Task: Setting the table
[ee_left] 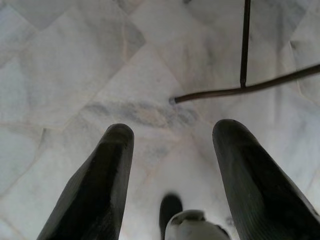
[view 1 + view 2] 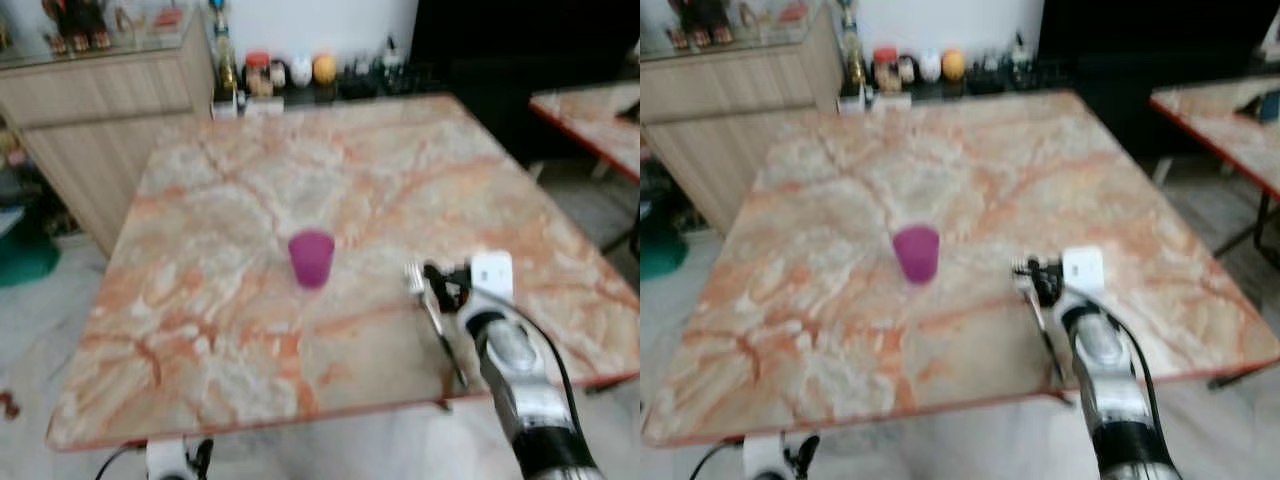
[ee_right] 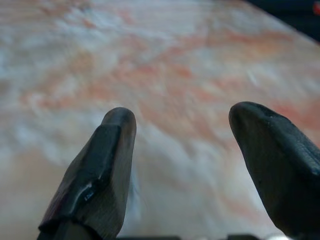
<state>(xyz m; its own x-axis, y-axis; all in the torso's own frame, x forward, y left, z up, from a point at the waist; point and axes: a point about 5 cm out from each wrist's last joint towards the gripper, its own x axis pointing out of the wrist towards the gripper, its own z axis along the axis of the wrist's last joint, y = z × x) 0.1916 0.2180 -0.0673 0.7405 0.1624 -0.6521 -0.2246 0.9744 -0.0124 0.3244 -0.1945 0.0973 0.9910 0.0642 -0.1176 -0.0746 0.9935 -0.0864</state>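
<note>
Left eye view showed a purple cup (image 2: 311, 258) standing upright near the middle of the marble table (image 2: 200, 300). The right gripper (image 3: 182, 145) hung over the table, right of the cup, fingers apart and empty. The left gripper (image 1: 172, 150) hung low over the floor (image 1: 65, 75), fingers apart.

Nothing here can be read. The jars and bottles (image 2: 290, 72) at the top of the frame, behind the table (image 2: 200, 330), carry labels, but they are too blurred to make out.
</note>
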